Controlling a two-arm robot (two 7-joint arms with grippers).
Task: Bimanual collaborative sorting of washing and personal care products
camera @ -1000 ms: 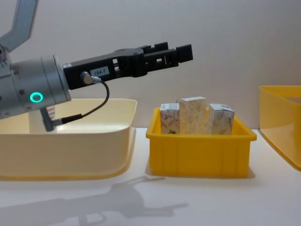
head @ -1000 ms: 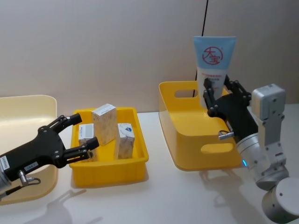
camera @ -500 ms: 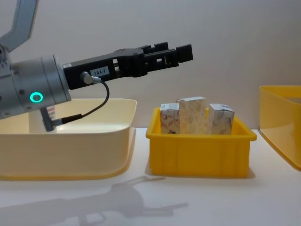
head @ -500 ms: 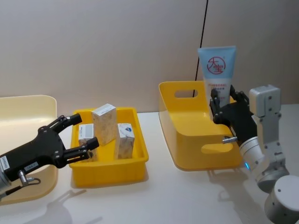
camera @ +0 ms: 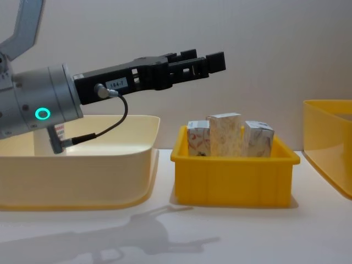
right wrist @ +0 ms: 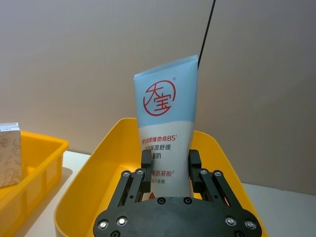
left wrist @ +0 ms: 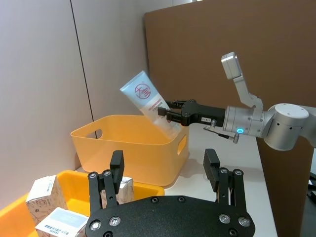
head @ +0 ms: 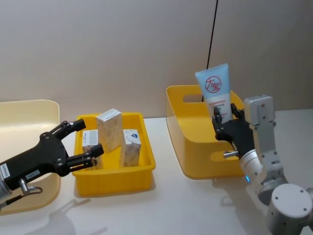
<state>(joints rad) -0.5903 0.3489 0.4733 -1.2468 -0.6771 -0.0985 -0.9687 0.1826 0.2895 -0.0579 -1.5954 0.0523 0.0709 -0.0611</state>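
A light-blue tube (head: 215,90) with a red round logo is held cap end down, tilted, above the tall yellow bin (head: 195,147). My right gripper (head: 226,122) is shut on its lower part; the right wrist view shows the tube (right wrist: 167,113) pinched between both fingers (right wrist: 146,163). Three whitish cartons (head: 109,128) stand upright in a low yellow tray (head: 112,183). My left gripper (head: 89,137) hovers open over the tray's left end, above the cartons (camera: 224,133) and holding nothing.
A large cream bin (camera: 82,176) sits left of the tray, under my left arm. The tall yellow bin has handle slots and stands at the right. A black cable hangs down the wall behind it. Bare table lies along the front.
My right gripper has carried the tube left and lower over the tall bin, and the tube now leans to the left. The left arm has stayed still.
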